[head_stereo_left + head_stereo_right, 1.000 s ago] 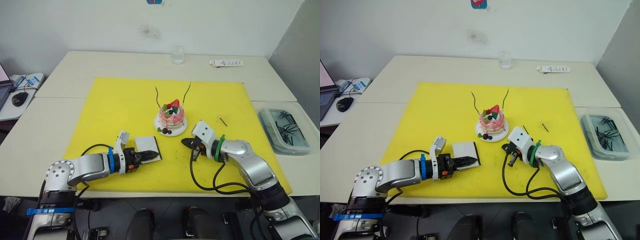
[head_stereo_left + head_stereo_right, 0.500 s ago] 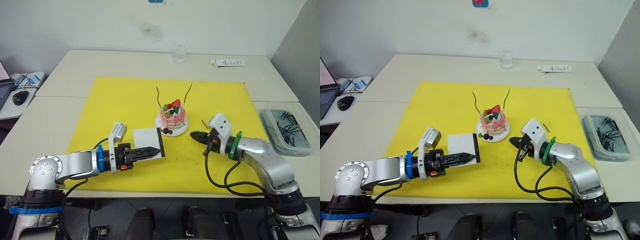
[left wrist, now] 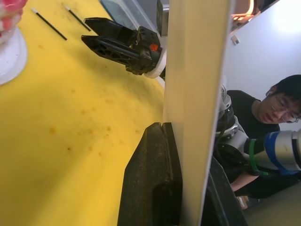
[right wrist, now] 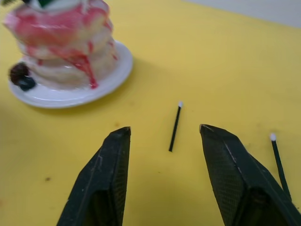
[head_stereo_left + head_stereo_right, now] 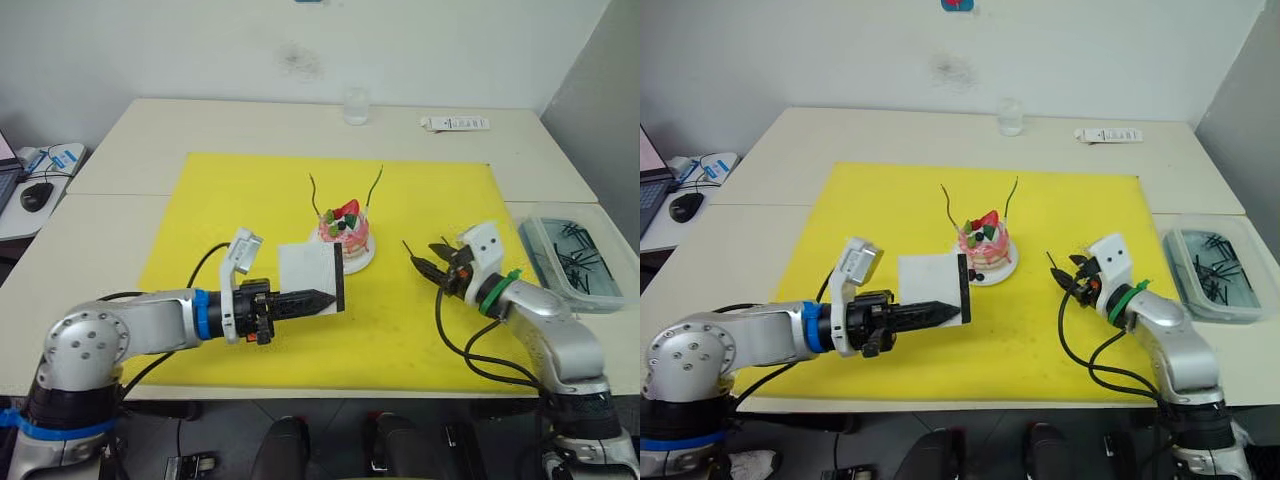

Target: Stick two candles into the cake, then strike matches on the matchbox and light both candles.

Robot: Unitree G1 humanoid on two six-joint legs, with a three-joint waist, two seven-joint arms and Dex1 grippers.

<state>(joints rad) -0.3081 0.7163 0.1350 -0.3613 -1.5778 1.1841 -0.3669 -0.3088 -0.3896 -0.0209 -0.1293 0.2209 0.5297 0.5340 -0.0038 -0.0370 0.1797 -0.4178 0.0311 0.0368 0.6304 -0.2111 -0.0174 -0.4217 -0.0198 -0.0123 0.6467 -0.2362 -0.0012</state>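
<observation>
The pink cake [image 5: 346,230] stands on its white plate [image 5: 356,262] mid-mat, with two wavy candles [image 5: 314,192] [image 5: 375,184] rising from it. My left gripper [image 5: 325,298] is shut on the lower edge of the white matchbox [image 5: 308,275]. The box is held upright just left of the cake, its black strip [image 5: 339,276] facing the cake. My right gripper [image 4: 164,128] is open, low over the mat right of the cake. One short dark match [image 4: 175,126] lies between its fingers. A second match [image 4: 277,159] lies just outside one finger [image 4: 235,174].
A yellow mat [image 5: 250,200] covers the table's middle. A clear glass [image 5: 355,106] and a white remote [image 5: 453,124] sit at the back. A clear bin [image 5: 575,250] of dark sticks stands at the right edge. A person [image 3: 277,108] sits behind my right arm.
My left gripper has lifted the matchbox upright and carried it right, up beside the cake. My right gripper has swung right, away from the plate, to the matches.
</observation>
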